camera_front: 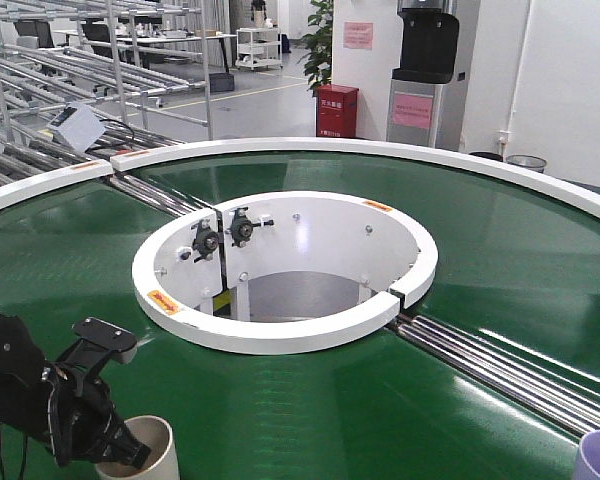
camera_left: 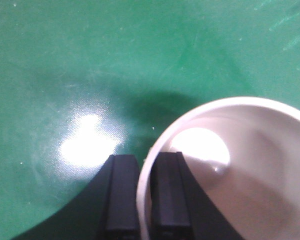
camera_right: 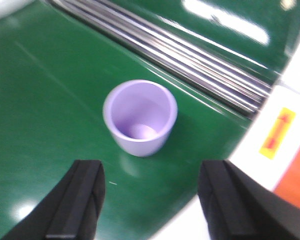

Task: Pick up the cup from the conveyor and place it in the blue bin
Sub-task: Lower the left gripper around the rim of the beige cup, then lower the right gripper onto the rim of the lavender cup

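White cup (camera_front: 160, 445) stands at the near left of the conveyor (camera_front: 500, 260), on the green belt. Left end effector (camera_front: 130, 455) is closed onto its wall: in the left wrist view one of the fingers (camera_left: 122, 200) sits outside the rim and the other inside, both pressed to the thin wall with no gap visible. Cannot tell whether the base is off the belt. Right end effector (camera_right: 152, 205) is spread wide and holds nothing. A lavender cup (camera_right: 140, 117) stands upright on the belt beyond it, apart from both fingers and just beside a steel roller strip (camera_right: 190, 57); in the front view it sits at the near right corner. Blue bin appears in no view. Handling, as judgement: both cups look empty, light and stiff, of smooth glossy plastic, so weight is no concern but slip is. The one-wall pinch at the rim hangs the white cup off-centre, so it may swing or tilt between the pads on a quick move; a slow, level carry seems wise. A hard squeeze could flex the thin wall. For the lavender cup, the wide opening suits a grasp across the whole body just below the rim; the taper, wider at the top, should work against it dropping through.
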Robot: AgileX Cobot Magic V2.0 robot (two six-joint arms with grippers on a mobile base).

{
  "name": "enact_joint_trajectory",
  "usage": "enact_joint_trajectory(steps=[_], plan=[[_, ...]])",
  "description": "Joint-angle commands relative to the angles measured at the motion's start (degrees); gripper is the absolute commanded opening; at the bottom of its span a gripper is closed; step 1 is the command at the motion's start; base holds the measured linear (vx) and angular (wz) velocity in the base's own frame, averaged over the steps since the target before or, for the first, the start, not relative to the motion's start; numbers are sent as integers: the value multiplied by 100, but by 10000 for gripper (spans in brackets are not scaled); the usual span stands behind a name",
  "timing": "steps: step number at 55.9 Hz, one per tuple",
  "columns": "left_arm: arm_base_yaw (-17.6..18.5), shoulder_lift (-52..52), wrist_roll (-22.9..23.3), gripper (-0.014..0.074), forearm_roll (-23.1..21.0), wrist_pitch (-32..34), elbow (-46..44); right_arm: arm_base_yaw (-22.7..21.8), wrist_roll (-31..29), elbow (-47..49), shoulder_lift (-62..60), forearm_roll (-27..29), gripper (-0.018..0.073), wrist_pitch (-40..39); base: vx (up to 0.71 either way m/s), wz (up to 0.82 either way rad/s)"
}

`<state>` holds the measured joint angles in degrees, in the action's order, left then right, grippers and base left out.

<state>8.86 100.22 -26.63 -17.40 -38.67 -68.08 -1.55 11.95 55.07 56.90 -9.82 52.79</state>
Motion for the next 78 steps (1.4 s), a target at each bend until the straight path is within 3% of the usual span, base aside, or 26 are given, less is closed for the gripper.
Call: enact_joint_trajectory(steps=[1,14,27,35,43,60,66,78], plan=[[34,-267,-3,-8,-30,269,-159,-46,-206,607,719,-388,480,215,0,0],[34,-267,-3,-8,-30,263,-159,-138,-176,1265,2275,-461,480,234,0,0],[34,-267,-3,-8,-30,163,-159,-757,-291,1348,2914,-224,480,-243,0,0],[34,-267,-3,-8,-30,169,-159,-1024,-818,1348,3068,419,480,-344,0,0],[34,-267,-3,-8,-30,180,-159,-1023,-1195,1348,3143,982,480,-720,0,0],[34,-267,-3,-8,-128,179,-159,-1023,-1195,1348,3743,871,473,-987,0,0],[34,-267,-3,-8,-128,173,-159,-1023,-1195,1348,3857,897,432,-1012,0,0],[34,-267,-3,-8,-128,181,-159,-1023,-1228,1348,3868,910,224,-930,0,0]])
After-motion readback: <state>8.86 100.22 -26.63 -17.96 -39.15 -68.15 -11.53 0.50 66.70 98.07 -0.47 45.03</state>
